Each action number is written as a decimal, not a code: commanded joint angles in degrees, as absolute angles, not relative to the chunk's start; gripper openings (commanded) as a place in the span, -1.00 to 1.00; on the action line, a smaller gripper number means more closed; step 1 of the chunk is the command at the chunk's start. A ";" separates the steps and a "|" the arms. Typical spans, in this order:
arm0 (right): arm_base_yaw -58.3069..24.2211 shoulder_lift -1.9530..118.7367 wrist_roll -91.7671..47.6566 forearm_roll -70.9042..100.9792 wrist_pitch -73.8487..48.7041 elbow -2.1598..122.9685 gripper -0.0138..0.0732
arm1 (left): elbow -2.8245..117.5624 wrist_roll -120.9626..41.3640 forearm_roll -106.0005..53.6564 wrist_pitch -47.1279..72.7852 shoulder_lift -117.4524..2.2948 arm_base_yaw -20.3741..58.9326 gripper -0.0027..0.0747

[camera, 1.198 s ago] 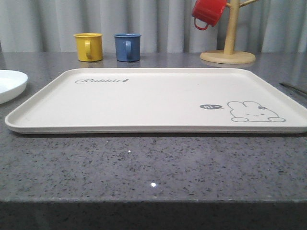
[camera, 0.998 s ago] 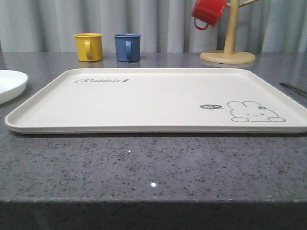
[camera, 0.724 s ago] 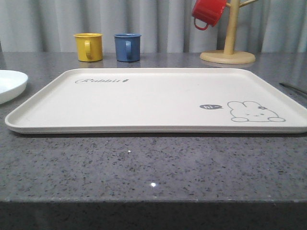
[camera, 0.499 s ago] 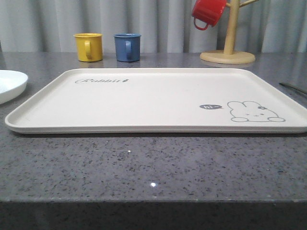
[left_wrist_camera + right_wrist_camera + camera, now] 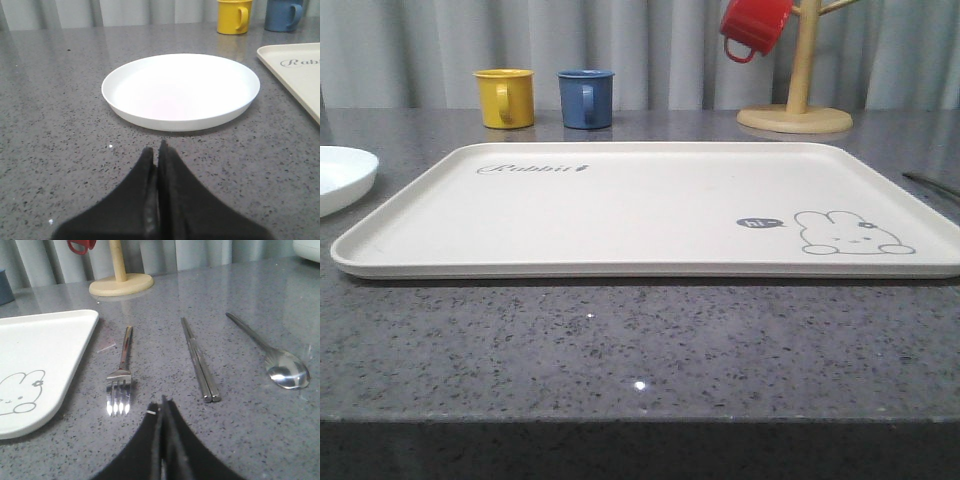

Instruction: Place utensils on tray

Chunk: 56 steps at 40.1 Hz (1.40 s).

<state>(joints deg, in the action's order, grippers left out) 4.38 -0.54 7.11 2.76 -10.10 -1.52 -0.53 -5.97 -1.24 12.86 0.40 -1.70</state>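
Observation:
The cream tray (image 5: 650,205) with its grey rabbit drawing lies bare in the middle of the grey counter; its corner also shows in the right wrist view (image 5: 45,340). To the right of the tray lie three steel utensils side by side: a fork (image 5: 121,371), a pair of chopsticks (image 5: 199,360) and a spoon (image 5: 274,359). My right gripper (image 5: 161,402) is shut and empty, its tips just short of the fork's tines and the chopsticks' near ends. My left gripper (image 5: 156,150) is shut and empty, close in front of the white plate.
A round white plate (image 5: 181,90) sits left of the tray. A yellow mug (image 5: 505,97) and a blue mug (image 5: 586,98) stand at the back. A wooden mug tree (image 5: 796,108) with a red mug (image 5: 754,26) stands at the back right.

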 commanded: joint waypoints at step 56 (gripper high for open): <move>4.61 22.29 6.75 -1.76 -23.12 39.97 -0.01 | 31.01 -5.55 4.63 12.07 -20.52 -1.65 0.21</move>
<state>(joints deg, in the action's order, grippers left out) 4.38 21.46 7.11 -1.05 -27.12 37.92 28.98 -5.97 6.24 16.32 -19.73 -1.70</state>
